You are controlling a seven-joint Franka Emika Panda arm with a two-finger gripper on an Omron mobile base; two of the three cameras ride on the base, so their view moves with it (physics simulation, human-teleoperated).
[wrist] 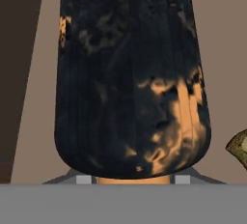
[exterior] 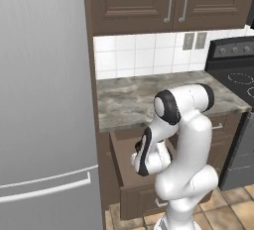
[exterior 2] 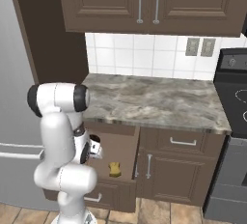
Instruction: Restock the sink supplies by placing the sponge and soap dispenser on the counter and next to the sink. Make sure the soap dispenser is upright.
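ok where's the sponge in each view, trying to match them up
left base view: the arm stands across the open drawer; no sponge to point at.
right base view: sponge on the drawer floor, lower centre-left.
hand view: a corner at the right edge, beside the soap dispenser.
shared landmark: the drawer.

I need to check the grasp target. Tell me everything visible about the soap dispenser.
The soap dispenser is a rounded black bottle mottled with orange patches, looking like glossy plastic. In the hand view it looms right in front of the camera, an orange part peeking at its lower end. It sits in the open drawer, with the sponge apart from it.
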